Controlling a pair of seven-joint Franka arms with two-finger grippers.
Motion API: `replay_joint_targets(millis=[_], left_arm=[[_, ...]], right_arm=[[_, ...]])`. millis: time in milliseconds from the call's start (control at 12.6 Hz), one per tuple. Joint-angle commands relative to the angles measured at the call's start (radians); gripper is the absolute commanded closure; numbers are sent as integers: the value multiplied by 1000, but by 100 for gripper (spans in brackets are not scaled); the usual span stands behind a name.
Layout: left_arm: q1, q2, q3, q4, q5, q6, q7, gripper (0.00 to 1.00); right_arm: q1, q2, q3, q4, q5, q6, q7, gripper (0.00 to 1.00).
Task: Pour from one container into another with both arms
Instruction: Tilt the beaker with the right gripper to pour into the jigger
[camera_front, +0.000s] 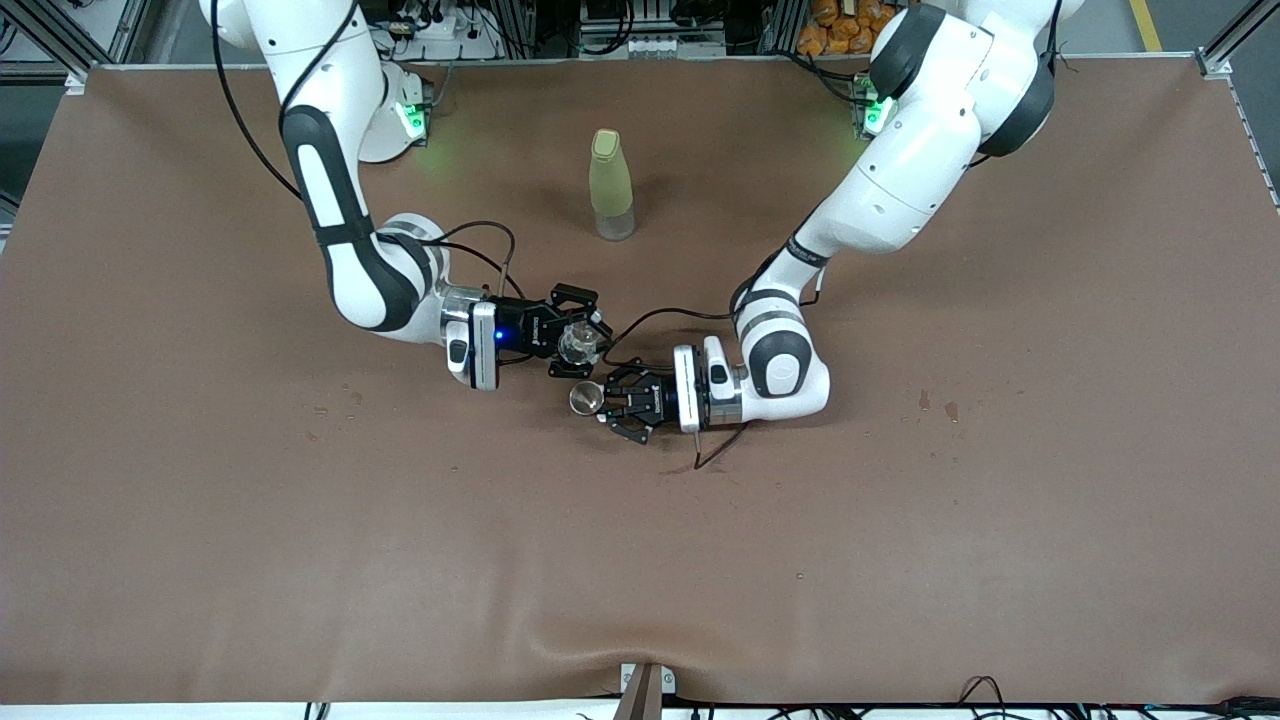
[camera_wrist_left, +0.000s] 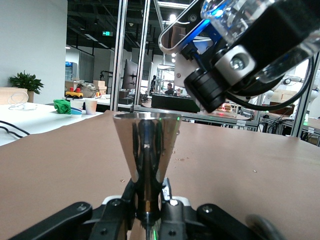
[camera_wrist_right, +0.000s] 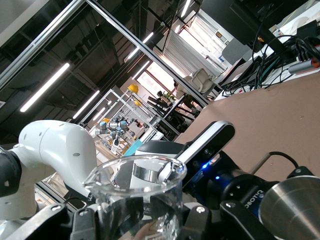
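Shiny steel cone-shaped cup beside tilted clear glass beaker.

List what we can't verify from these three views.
- Glass beaker contents: front view too small, right wrist view shows only clear walls.
- Steel cup interior: left wrist view sees it side-on.
- Bottle contents: frosted walls.

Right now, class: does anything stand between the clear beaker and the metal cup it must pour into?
Nothing visible does. The right gripper holds the clear beaker tilted just above the metal cup, which the left gripper holds upright. The yellow-green bottle stands apart, farther from the front camera.
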Motion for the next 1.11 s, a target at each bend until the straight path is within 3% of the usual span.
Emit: replay_joint_targets(millis=[0, 1031], left_arm=[[-6, -21, 0, -15, -22, 6, 25, 100], [6, -23, -4, -45, -18, -14, 50, 100]], right_arm=[[12, -32, -3, -25, -3, 5, 67, 100], [21, -43, -3, -34, -64, -54, 388, 100]])
